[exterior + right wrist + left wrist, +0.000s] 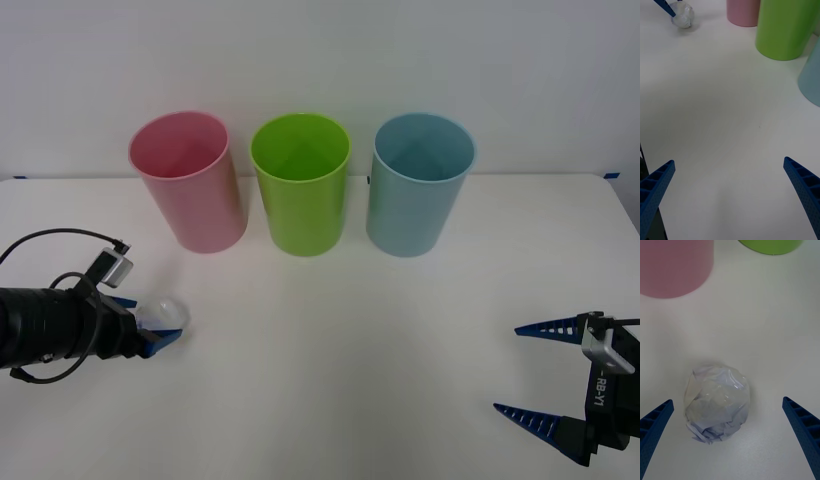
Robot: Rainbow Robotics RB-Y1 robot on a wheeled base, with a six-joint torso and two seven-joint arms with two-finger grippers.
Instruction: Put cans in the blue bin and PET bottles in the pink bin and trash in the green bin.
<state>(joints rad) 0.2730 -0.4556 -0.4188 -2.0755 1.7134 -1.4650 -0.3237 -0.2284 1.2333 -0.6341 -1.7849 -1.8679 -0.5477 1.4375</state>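
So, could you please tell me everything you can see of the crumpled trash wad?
The trash is a small crumpled ball, white with faint blue-purple marks and a glossy, film-like surface. It lies on the white table in front of the pink bin, between the open fingers of the left gripper, not yet gripped.

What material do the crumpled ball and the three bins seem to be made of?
The trash: probably crumpled white paper wrapped in clear film, as glossy highlights show. The pink bin, green bin and blue bin: likely plastic, with smooth, evenly coloured, slightly translucent walls.
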